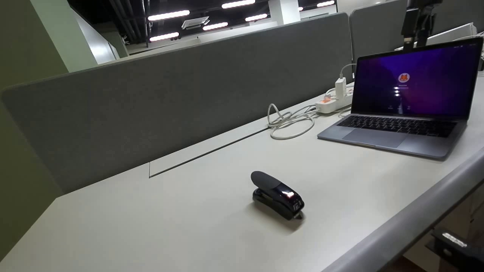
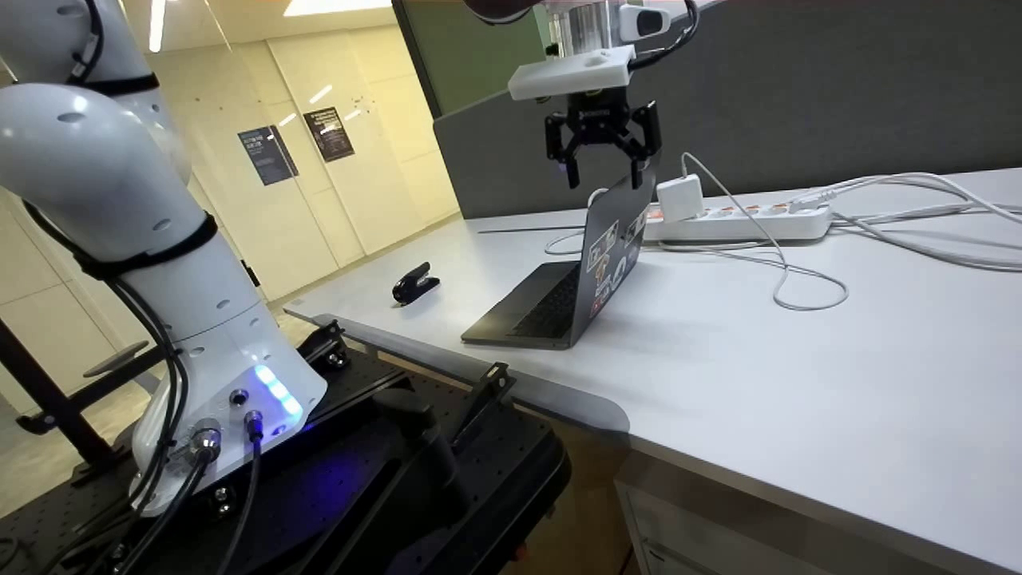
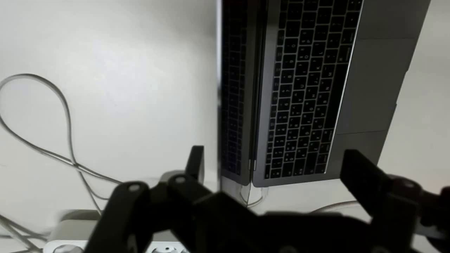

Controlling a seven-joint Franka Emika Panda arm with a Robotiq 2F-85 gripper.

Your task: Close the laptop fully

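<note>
Grey partition panels (image 2: 782,88) are lining the far side of a white desk (image 1: 181,223). On it the laptop (image 1: 404,102) is sitting wide open, its lid (image 2: 613,247) leaning slightly back from upright. A white power strip (image 2: 742,225) bearing a charger block (image 2: 680,198) is lying near the laptop's far end, and a black stapler-like gadget (image 1: 280,194) is resting to its left, well apart.

Trouble, I suspect, would be coming from where the gripper (image 2: 604,176) is hanging. By the wrist view it seems to be nearer one end of the lid than the middle, so a push there could be swivelling the whole laptop instead of folding the lid down. The lid's edge is showing between the fingers (image 3: 195,161) in that view, so dropping straight down could be leaving one finger over the keyboard (image 3: 306,91), blocking a full close. A low sweep behind the lid could be snagging the charger block or a loose cable (image 3: 74,163).

Those fingers are standing wide apart and gripping nothing; whether either is touching the lid, I cannot tell. As for pose, the arm (image 2: 128,176) is standing on a black cart (image 2: 343,479) at the left, its upper reach lying out of view, while its wrist (image 2: 587,30) is showing overhead and the gripper is pointing straight down.
</note>
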